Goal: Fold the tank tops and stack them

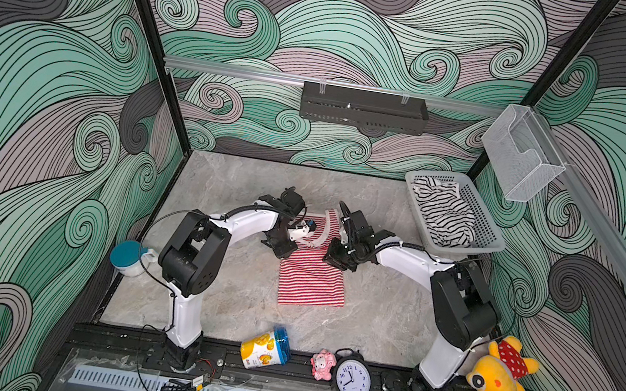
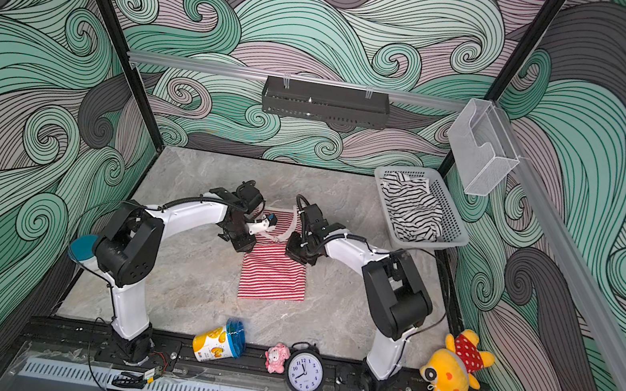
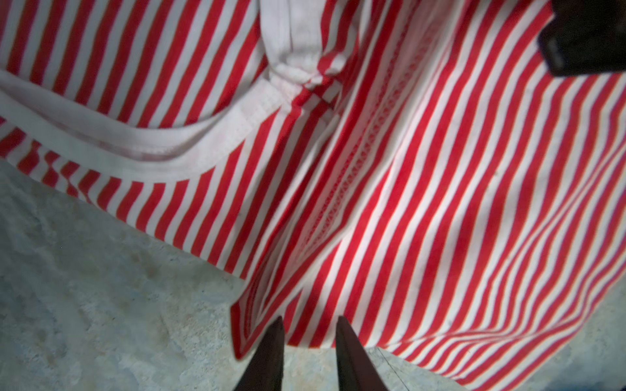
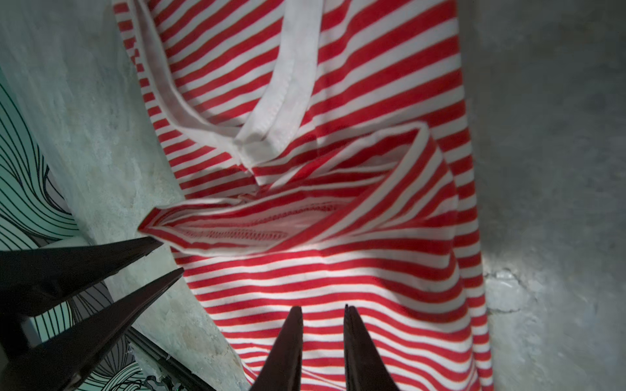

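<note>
Top views first: in both, the red-and-white tank top (image 1: 310,284) (image 2: 273,279) lies in the middle of the table (image 1: 220,187), its lower half flat. The left arm (image 1: 249,218) and right arm (image 1: 407,257) bend over its upper part. The black-and-white tank top (image 1: 442,216) sits crumpled in the grey basket (image 1: 495,245) at the far right. Left wrist — I see the left jaws narrowly parted and empty, tips at the cloth's edge. Right wrist — right jaws slightly apart above the stripes, pinching nothing.
</note>
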